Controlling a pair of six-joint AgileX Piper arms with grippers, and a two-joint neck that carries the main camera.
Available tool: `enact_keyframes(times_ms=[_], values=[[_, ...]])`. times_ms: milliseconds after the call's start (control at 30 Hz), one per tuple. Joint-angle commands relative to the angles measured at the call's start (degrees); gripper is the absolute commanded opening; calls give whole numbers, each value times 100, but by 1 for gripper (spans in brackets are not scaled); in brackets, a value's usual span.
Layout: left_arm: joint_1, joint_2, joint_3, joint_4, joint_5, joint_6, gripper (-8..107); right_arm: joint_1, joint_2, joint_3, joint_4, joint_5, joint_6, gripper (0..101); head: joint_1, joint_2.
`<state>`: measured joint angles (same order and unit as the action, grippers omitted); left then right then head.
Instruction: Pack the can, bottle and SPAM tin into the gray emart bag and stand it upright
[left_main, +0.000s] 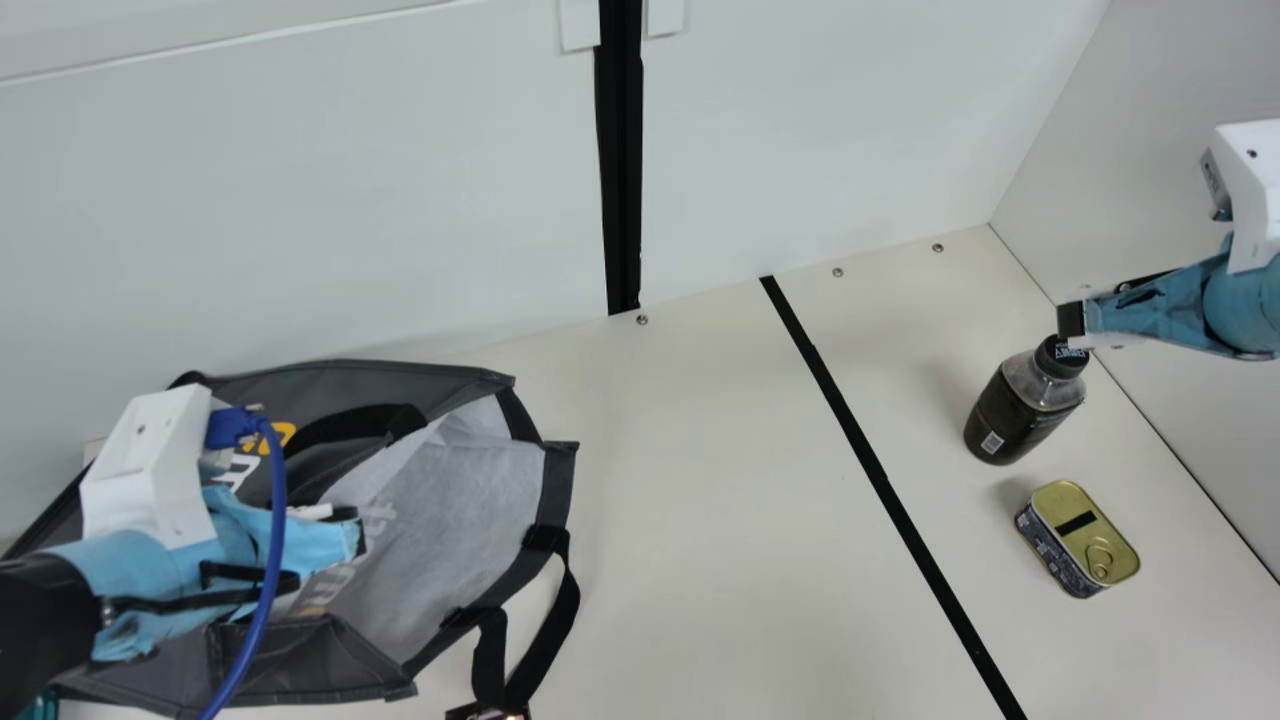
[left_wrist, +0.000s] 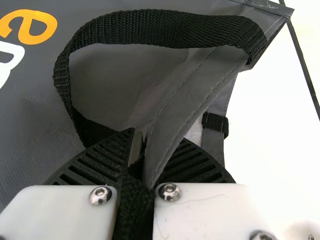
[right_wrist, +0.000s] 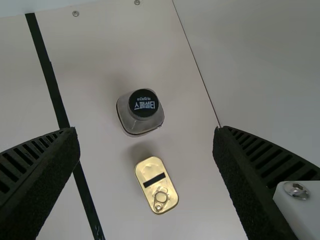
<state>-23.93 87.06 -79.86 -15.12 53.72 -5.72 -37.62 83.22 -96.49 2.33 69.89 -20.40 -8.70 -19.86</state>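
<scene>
Because the left claw (left_wrist: 139, 145) has just a thin edge of the gray emart bag (left_main: 455, 500) and a bit of black strap pinched tight in it, the cloth could slip out and the bag could sag shut. The bag slumps at the left of the worktop (left_main: 700, 520). A loose handle (left_wrist: 165, 31) makes a loop over it, and that loop might catch the bottle (left_main: 1015, 410) on its way in. The right claw (right_wrist: 146, 131) is spread wide near the bottle's top, at the right. If it comes down crooked, 1 finger could bump the cap, and the bottle (it is tall and thin, so easy to tip) could fall on the SPAM tin (left_main: 1080, 540). The tin sits just on the near side of the bottle. It is low, so a claw that stops too high would miss it.

The bottle stands up. It is dark brown, with clear shoulders and a black cap with white marks. The tin lies flat, with a shiny gold lid, 1 pull ring, 1 black strip and dark sides. The bag is dark gray and paler gray, with orange and white letters and 1 long black rim.
</scene>
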Motion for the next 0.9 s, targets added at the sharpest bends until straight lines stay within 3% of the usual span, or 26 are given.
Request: enact_keyframes(times_ms=[0, 867], values=[[0, 0, 0, 0, 0, 0, -8, -47, 95, -24, 69, 1, -80, 95, -130, -14], [0, 0, 0, 0, 0, 0, -8, -276, 1334, -337, 484, 1, -639, 95, -130, -14]])
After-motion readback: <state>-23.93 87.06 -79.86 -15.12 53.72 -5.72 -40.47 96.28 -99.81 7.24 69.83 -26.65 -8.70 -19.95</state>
